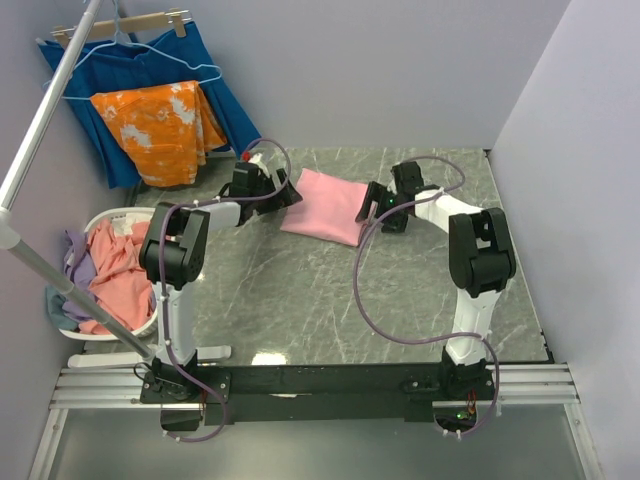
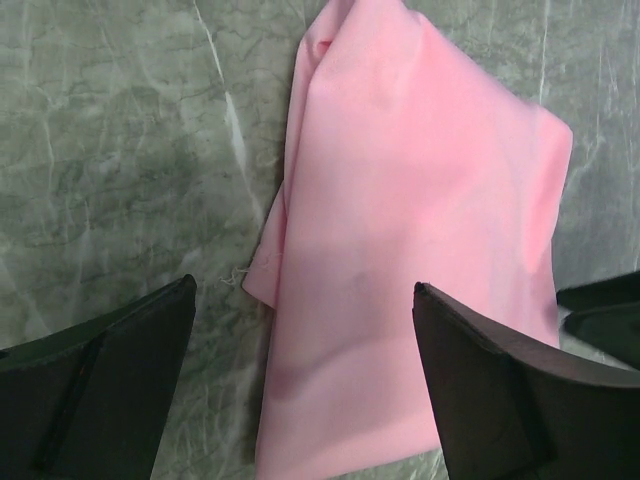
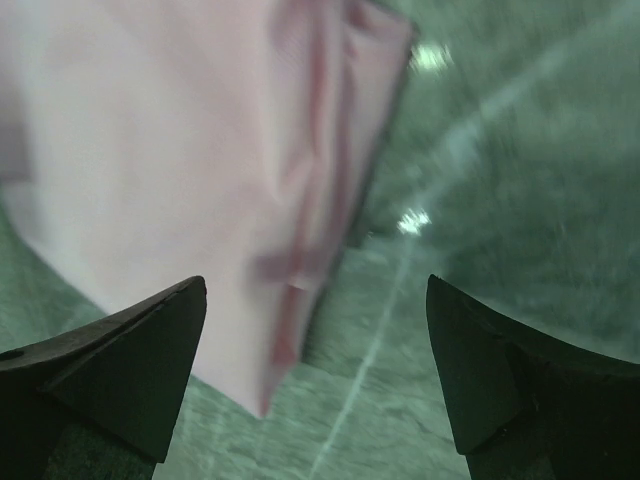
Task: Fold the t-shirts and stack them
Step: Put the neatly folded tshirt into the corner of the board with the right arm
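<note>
We see table [image 1: 300,300] | basket [image 1: 112,335] at 9 o'clock holding salmon-pink t-shirt [image 1: 118,275], lilac t-shirt [image 1: 78,255] | light pink t-shirt [image 1: 325,208] folded, toward 12 o'clock | left gripper [image 2: 305,300] released at its 9 o'clock | right gripper [image 3: 315,285] released at its 3 o'clock

Marble tbl [image 1: 300,300] w/ folded pink tee [image 1: 325,205].
</note>
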`<state>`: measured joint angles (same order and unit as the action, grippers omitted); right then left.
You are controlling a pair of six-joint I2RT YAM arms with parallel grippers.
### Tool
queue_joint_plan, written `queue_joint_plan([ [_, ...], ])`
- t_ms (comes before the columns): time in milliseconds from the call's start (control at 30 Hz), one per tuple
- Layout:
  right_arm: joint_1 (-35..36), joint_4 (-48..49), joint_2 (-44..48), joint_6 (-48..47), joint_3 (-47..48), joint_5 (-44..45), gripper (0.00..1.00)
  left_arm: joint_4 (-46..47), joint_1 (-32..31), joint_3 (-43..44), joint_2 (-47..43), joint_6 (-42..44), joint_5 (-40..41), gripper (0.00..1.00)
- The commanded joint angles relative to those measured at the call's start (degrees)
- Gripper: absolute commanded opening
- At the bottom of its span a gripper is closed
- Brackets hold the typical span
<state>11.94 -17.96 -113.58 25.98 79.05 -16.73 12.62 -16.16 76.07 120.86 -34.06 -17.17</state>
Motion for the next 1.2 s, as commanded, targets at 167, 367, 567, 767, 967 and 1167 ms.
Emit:
queue_joint_plan([
  [167, -0.3, 6.3, 1.4, 7.8, -6.3, -5.3, 0.95, 1.1, -0.5, -2.8, -2.6, -0.9, 1.3, 0.95],
  [367, 1.9, 5.0, -6.6, 11.6, -0.7, -7.3, 0.93, 1.9, -2.4, -3.2, -1.8, -3.5, 0.7, 0.94],
  [567, 2.7, 10.3, -12.3, 17.4, 3.9, -13.1, 0.82, 3.2, -4.7, -3.6, -1.2, -6.0, -0.2, 0.94],
  [767, 1.5, 12.2, -15.4, 19.2, 12.2, -13.2, 0.19, 4.5, -4.7, -4.5, -2.4, -7.3, -2.1, 0.93],
  [967, -5.3, 10.3, -17.8, 19.5, 20.5, -11.3, 0.00, 2.6, -4.7, -5.7, -6.5, -6.1, -1.6, 0.93],
  [1167, -13.7, 10.7, -19.3, 20.3, 25.7, -9.4, 0.00, 1.4, -4.7, -8.8, -13.8, -5.0, 0.0, 0.94],
])
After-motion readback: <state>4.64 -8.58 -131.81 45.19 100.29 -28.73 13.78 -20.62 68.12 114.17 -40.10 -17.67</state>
